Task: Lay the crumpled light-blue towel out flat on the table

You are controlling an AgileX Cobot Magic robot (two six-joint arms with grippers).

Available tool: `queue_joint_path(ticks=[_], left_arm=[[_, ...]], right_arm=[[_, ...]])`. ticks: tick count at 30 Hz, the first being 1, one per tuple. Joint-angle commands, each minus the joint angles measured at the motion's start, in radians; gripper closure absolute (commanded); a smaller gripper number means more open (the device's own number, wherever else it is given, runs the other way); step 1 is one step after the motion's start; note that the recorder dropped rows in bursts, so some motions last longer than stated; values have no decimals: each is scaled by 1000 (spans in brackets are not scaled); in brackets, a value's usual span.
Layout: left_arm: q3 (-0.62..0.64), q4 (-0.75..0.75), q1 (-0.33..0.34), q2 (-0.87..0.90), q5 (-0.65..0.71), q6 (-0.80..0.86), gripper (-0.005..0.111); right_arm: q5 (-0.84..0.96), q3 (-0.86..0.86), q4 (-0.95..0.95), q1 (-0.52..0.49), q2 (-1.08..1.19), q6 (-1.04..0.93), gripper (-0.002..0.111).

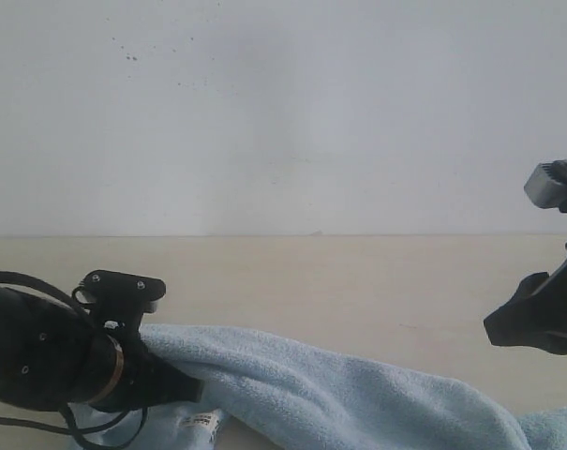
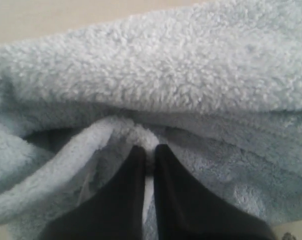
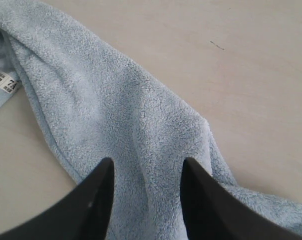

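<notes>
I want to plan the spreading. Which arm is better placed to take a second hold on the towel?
Right. The right gripper stands open over the towel, with no hold yet. The left gripper is already shut on a fold towards the other end.

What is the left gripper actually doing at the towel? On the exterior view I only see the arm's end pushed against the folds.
Observer: In the left wrist view the left gripper is shut, and its tips pinch a raised fold of the towel.
Operator: And the right one, at the edge of my frame?
Observer: The right gripper is open. Its jaws stand apart above the towel and hold nothing.
Operator: Is the cloth flat under it?
Observer: No. There it lies as a narrow rumpled band on the table, with the white label near one end.
</notes>
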Motion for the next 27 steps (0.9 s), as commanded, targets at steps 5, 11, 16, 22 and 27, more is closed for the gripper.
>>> queue_joint_path(ticks=[5, 11, 16, 22, 27], left_arm=[[228, -7, -2, -266, 71, -12, 103], [392, -49, 0, -463, 145, -12, 103], [478, -70, 0, -512, 189, -12, 103], [507, -47, 0, -512, 197, -12, 101], [495, -25, 0, -512, 206, -16, 65]], right_arm=[[1, 2, 14, -2, 1, -4, 66], [3, 2, 29, -2, 1, -12, 66], [5, 2, 31, -2, 1, -12, 66], [9, 2, 41, -2, 1, -16, 66], [13, 2, 44, -2, 1, -21, 66]])
